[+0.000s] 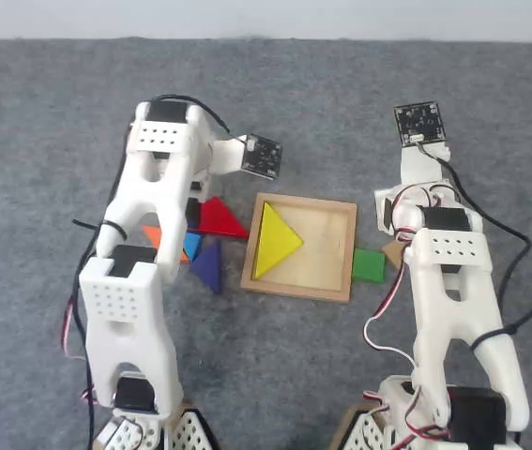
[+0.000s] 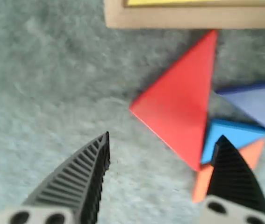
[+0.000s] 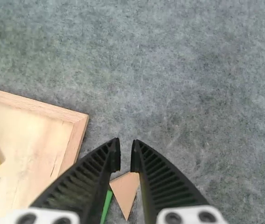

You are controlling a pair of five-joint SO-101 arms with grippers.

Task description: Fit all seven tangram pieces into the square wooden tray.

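We are seeing left gripper (image 2: 164, 140) gaping wide, red triangle (image 2: 181, 107) lying just ahead. Right gripper (image 3: 125, 148) is sitting nearly closed, holding nothing; tan triangle (image 3: 125, 191) beneath it, wooden tray (image 3: 78, 130) beside it, holding 1 yellow triangle (image 1: 273, 239).

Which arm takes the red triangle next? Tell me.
Left. The left gripper hangs open at the red triangle beside the tray; the right gripper is shut, across the tray near the tan piece.
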